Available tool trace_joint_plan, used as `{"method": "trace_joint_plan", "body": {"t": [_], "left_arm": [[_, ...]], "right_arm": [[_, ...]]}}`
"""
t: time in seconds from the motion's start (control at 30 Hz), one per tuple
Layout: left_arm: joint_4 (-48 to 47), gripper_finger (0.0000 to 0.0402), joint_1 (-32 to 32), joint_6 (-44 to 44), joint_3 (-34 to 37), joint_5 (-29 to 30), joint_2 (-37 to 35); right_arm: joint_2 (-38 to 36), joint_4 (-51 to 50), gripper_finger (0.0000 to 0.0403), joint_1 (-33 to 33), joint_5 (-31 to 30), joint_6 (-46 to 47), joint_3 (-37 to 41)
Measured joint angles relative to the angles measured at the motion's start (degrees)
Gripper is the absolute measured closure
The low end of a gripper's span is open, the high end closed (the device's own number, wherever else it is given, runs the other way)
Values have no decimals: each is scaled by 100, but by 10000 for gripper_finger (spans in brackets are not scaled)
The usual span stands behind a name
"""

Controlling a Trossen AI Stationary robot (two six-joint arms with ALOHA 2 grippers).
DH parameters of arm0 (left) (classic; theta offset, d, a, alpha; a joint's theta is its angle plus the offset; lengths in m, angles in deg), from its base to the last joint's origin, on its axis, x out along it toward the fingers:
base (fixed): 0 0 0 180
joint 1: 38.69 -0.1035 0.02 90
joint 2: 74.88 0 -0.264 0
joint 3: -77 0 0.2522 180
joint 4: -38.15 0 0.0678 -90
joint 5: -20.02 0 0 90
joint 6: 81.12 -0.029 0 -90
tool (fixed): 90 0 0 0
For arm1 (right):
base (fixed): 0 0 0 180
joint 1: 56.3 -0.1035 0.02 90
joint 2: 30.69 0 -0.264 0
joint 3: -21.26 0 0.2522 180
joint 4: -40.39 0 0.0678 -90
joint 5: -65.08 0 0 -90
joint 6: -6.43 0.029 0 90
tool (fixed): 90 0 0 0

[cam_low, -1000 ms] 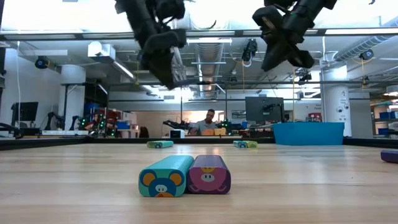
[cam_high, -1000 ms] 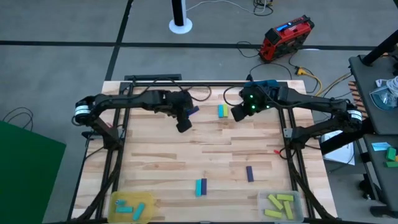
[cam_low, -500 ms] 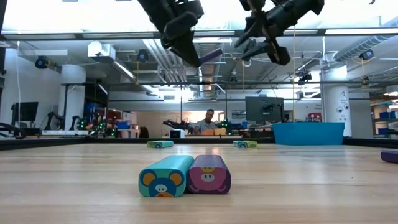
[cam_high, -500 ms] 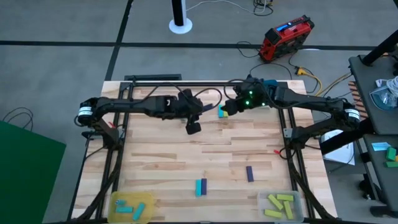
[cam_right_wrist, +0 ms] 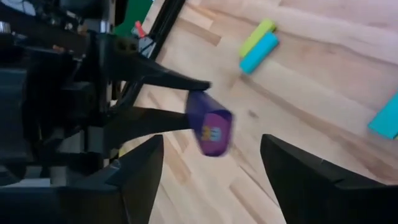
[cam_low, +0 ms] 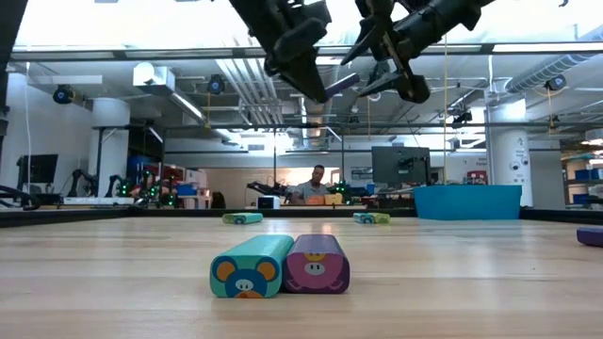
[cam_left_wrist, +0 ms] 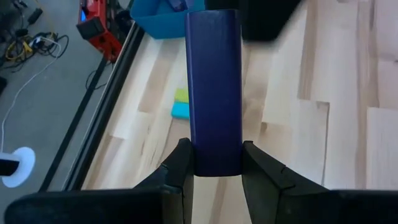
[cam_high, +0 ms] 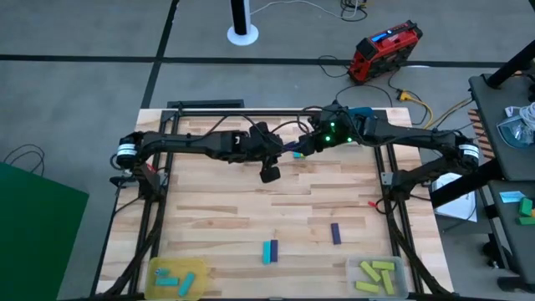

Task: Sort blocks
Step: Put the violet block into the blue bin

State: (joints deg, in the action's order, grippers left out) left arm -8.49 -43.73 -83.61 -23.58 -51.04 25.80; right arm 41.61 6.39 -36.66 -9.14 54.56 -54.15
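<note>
My left gripper (cam_high: pixel 282 152) hangs high over the far middle of the table, shut on a dark purple block (cam_left_wrist: pixel 214 87). The block's free end (cam_right_wrist: pixel 212 132) points at my right gripper (cam_low: pixel 366 68). That gripper faces it, open, with one finger on each side just ahead of the block's end and apart from it. On the table lie a cyan and a yellow-green block (cam_left_wrist: pixel 180 103) side by side beneath the grippers. A cyan and a purple block (cam_low: pixel 281 266) lie side by side near the front. One more purple block (cam_high: pixel 335 233) lies flat to their right. My left gripper pinches the purple block's near end (cam_left_wrist: pixel 214 163) between its two fingers (cam_left_wrist: pixel 179 167), one on each long side. The fingers lie along the block, which sticks out straight ahead of them toward the right arm. The block is lifted well clear of the table.
A yellow tray (cam_high: pixel 157 269) with cyan blocks stands at the near left corner. A clear tray (cam_high: pixel 351 267) with yellow-green blocks stands at the near right. A blue tray (cam_low: pixel 466 201) sits at the far right. A person sits in the room beyond the table.
My left gripper has carried the purple block toward the table's right and a little upward. My right gripper has moved toward the table's left to meet it, and has opened from shut to wide.
</note>
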Motion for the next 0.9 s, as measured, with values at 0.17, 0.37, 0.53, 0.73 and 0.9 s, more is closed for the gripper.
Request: {"method": "trace_joint_plan", "body": {"t": [0.17,0.37,0.53,0.73,0.9], "left_arm": [[-13,323,-4,-145,-274,0,286],[-4,323,0,-149,-351,-51,381],[69,323,28,-133,-353,-85,379],[112,323,91,-97,-353,-109,374],[126,323,159,19,-353,-73,370]], "right_arm": [[69,-1,141,10,32,-80,0],[60,-6,169,15,32,-155,0],[62,-17,208,15,30,-175,0],[62,-42,280,15,18,-295,0],[62,-36,343,15,26,-368,2]]}}
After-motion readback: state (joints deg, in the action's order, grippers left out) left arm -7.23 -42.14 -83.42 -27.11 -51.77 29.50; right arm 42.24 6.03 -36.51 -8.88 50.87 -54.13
